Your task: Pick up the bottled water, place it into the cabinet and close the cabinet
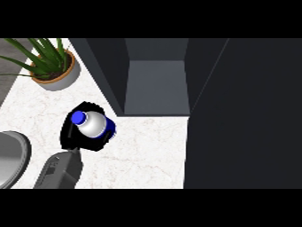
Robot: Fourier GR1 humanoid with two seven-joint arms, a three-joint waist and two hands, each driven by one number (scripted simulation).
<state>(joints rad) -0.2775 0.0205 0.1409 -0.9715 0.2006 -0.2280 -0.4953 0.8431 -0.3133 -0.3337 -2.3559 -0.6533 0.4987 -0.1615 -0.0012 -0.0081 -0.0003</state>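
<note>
The bottled water (95, 124) is white with a blue cap and blue label, seen from above and tilted a little to the upper left. My left hand (73, 135) is curled round it, with black fingers showing behind and below the bottle. The grey forearm (59, 170) comes in from the lower left. Hand and bottle are over the marble counter (146, 150), just left of the cabinet's front. The cabinet (156, 84) stands open, showing a grey shelf inside. Its dark door (251, 115) swings out at the right. My right hand does not show.
A potted green plant (50, 66) stands at the counter's back left, close to the cabinet's left wall. A large rounded grey shape (3, 159) fills the lower left edge. The counter's left edge runs diagonally beside the plant.
</note>
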